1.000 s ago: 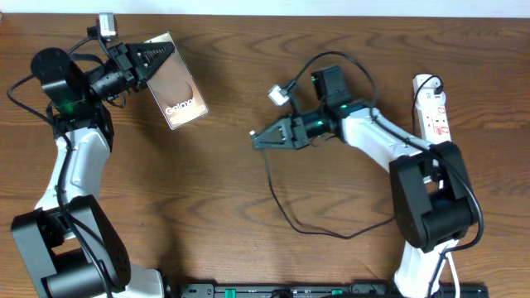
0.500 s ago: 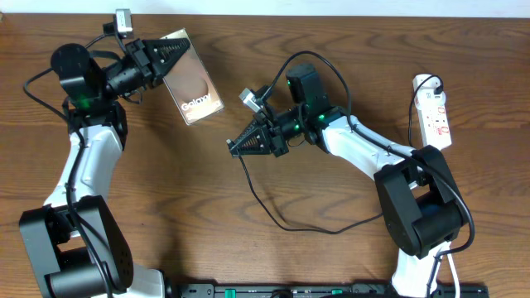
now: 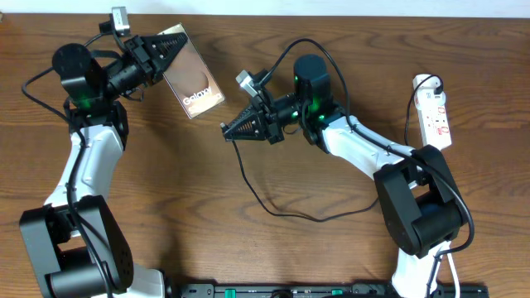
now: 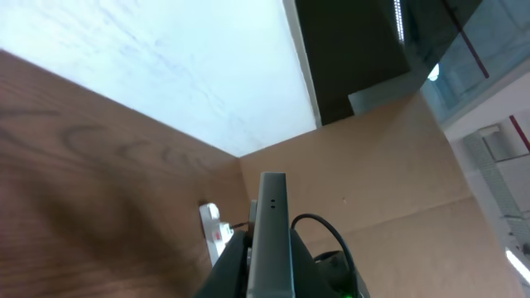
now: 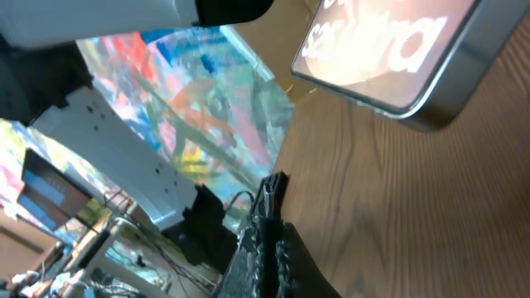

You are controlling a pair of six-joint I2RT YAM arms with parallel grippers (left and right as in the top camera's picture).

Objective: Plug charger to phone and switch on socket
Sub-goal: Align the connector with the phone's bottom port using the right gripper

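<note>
Overhead view: the charger (image 3: 243, 170) trails in a loose black loop across the table (image 3: 166, 207), its plug end pinched in my right gripper (image 3: 230, 132). The tip points at the phone (image 3: 193, 74), near its lower end but with a gap left. The phone is off the table, tilted, clamped at its upper end by my left gripper (image 3: 168, 51).

On the right wrist camera the closed fingers (image 5: 263, 248) carry a slim dark tip, with the phone's metal bottom edge (image 5: 389, 50) up and to the right. I cannot make out the port there. The left wrist camera sees the phone edge-on (image 4: 272, 240).

I judge the step in hand to be the approach for plugging in. The next move calls for lining the tip up with the port on the phone's bottom edge, then a short straight push while the left arm braces the phone.

The socket (image 3: 432, 108) lies well apart at the right edge of the table, its switch not yet reached.

Against the frame a second ago, both arms have swung inward. Since half a second ago the right gripper has crept up and left, and the gap to the phone has narrowed.
</note>
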